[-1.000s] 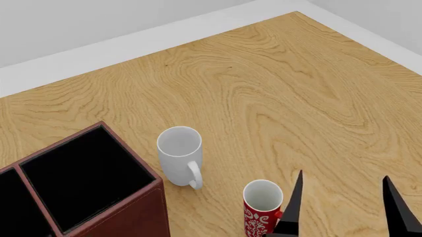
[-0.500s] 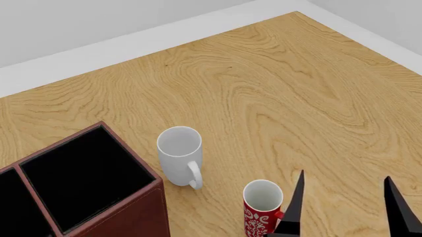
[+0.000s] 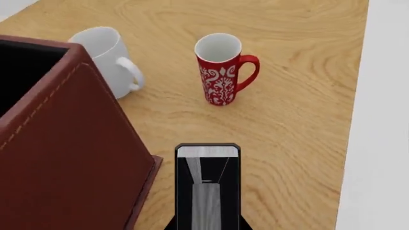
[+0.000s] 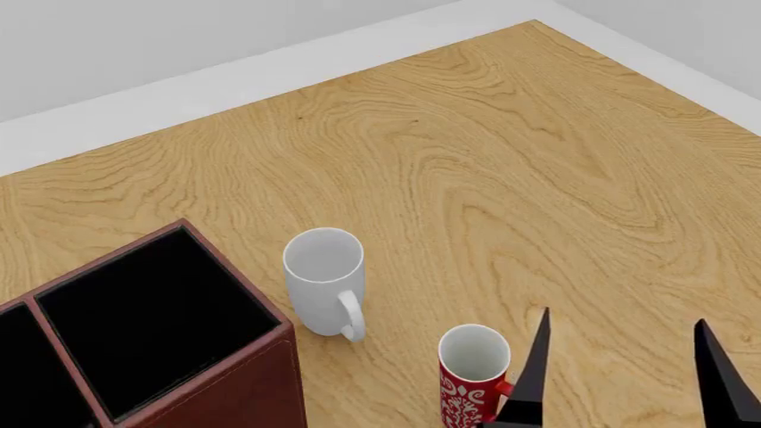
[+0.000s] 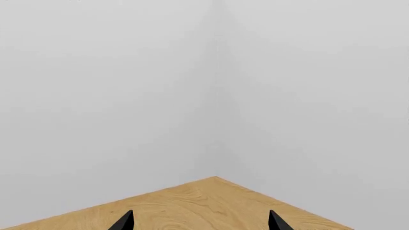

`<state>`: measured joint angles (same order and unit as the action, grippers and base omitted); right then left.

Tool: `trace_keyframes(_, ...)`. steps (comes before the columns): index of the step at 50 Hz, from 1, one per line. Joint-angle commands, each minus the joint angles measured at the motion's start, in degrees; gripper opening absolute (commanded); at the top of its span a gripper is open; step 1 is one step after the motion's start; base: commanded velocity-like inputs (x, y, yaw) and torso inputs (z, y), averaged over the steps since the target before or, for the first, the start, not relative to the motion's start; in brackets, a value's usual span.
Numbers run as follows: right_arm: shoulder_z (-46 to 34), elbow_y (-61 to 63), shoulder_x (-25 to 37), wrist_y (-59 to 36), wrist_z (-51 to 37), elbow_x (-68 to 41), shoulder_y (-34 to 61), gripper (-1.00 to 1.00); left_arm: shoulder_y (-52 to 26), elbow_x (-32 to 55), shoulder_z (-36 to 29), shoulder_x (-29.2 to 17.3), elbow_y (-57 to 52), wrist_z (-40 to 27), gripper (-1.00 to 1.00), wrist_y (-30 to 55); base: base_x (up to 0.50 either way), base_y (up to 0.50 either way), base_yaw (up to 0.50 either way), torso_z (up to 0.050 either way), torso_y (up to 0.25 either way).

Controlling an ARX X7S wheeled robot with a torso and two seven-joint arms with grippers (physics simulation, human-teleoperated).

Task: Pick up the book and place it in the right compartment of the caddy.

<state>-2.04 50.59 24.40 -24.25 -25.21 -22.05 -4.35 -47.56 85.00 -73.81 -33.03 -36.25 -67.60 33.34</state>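
In the left wrist view the book [image 3: 208, 187] shows end-on, with black covers and pale grey page edges. My left gripper [image 3: 208, 226] is shut on it, and only slivers of its black fingers show beside the covers. The book hangs just beside the caddy's reddish-brown outer wall [image 3: 64, 143], over the table to the right of its base rim. In the head view the caddy [image 4: 226, 392] stands at the lower left, and its right compartment [image 4: 149, 325] is a square black-lined mouth. The left gripper does not show in the head view. My right gripper [image 4: 625, 361] [image 5: 201, 221] is open and empty at the lower right.
A white mug [image 4: 323, 281] [image 3: 105, 50] stands right of the caddy. A tall red patterned mug [image 4: 472, 374] [image 3: 221, 72] stands nearer, close to my right gripper's left fingertip. The wooden table ends at a pale floor strip [image 3: 377, 143]. Grey walls [image 5: 204, 86] rise beyond the table corner.
My right gripper's fingertips have drifted very slightly down and to the right in the head view. Nothing else has moved.
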Motion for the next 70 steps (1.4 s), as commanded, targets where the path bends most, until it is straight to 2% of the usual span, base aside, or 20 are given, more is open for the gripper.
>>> trace_keyframes(1, 0.0, 0.0, 0.2, 0.2, -0.3, -0.2, -0.1, 1.00, -5.6, 4.2, 3.3, -0.6, -6.7, -5.2, -1.00, 0.0, 0.00, 0.00, 0.00, 0.000, 0.000)
trace_keyframes(33, 0.1, 0.1, 0.8, 1.1, -0.9, -0.8, -0.6, 1.00, -20.0, 20.1, 9.0, -0.3, -11.9, -9.1, -1.00, 0.0, 0.00, 0.00, 0.00, 0.000, 0.001)
trace_keyframes(70, -0.2, 0.4, 1.5, 1.3, -1.7, -1.4, -0.4, 1.00, -40.9, 37.4, 15.1, 1.9, -5.4, -12.2, -1.00, -0.5, 0.00, 0.00, 0.00, 0.000, 0.001)
